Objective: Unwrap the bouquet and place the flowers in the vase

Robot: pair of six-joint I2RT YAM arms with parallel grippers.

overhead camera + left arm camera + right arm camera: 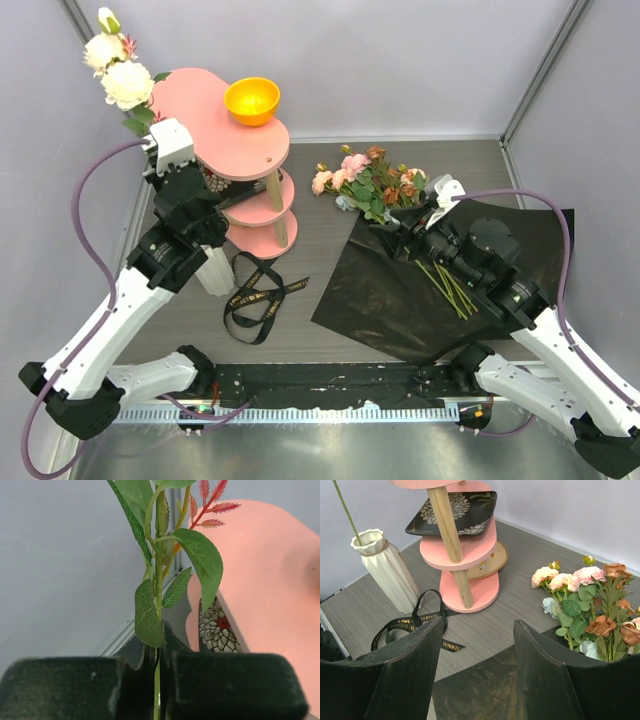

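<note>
My left gripper (165, 150) (159, 655) is shut on a green leafy stem (159, 580) with cream blooms (120, 75) held high at the back left. In the right wrist view the stem's thin lower end (345, 510) reaches down into the mouth of the white ribbed vase (387, 570), which my left arm partly hides in the top view (213, 270). The other flowers (370, 185) (590, 610) lie on the opened black wrapping sheet (400, 295), stems toward my right arm. My right gripper (395, 240) (477, 622) hovers open over the sheet's corner, holding nothing.
The untied black ribbon (255, 295) (405, 625) lies on the table between vase and sheet. A pink tiered stand (225, 120) behind the vase carries an orange bowl (251, 100) and a black patterned plate (455, 512). Enclosure walls close in at left and back.
</note>
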